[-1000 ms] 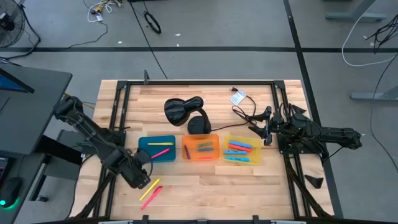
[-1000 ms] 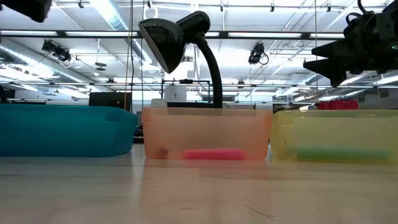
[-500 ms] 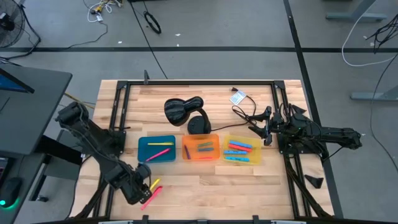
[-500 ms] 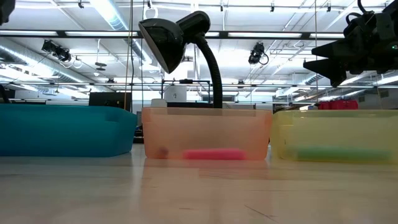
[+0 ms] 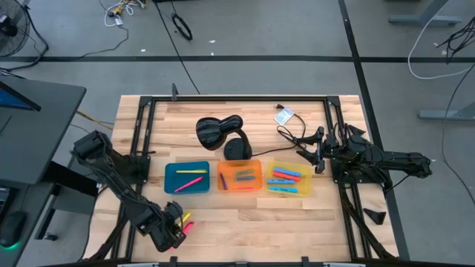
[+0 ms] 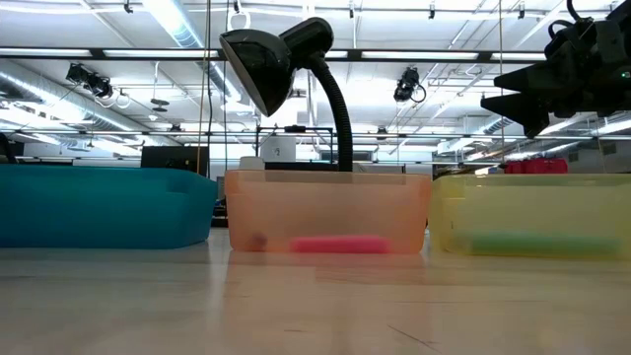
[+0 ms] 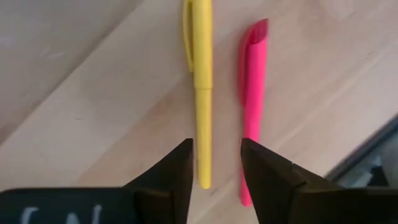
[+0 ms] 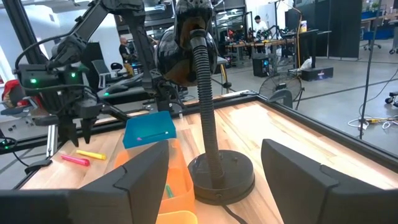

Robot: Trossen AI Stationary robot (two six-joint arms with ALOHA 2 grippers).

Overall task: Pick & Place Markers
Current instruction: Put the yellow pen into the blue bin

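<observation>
Two loose markers lie side by side on the wood near the table's front left: a yellow marker [image 7: 200, 93] and a pink marker [image 7: 254, 106], also seen as the yellow marker [image 5: 185, 216] and the pink marker [image 5: 184, 225] from above. My left gripper [image 7: 216, 149] hovers open just above them, pointing down; the yellow marker's near end lies in the gap, and the pink one runs under one finger. Seen from the right wrist, the left gripper [image 8: 79, 134] stands clear of both. More markers lie in the three trays. My right gripper [image 8: 214, 149] waits open at the right.
A blue tray [image 5: 187, 178], an orange tray [image 5: 239, 176] and a yellow tray [image 5: 289, 178] stand in a row mid-table. A black desk lamp [image 5: 219, 133] stands behind them, its cable [image 5: 293, 137] running toward my right gripper [image 5: 315, 156]. Black frame rails [image 5: 141, 148] edge the table.
My left gripper has moved toward the table's near edge and down, from beside the blue tray to just over the two loose markers, and it has rolled a little on the way. The markers have stayed where they were.
</observation>
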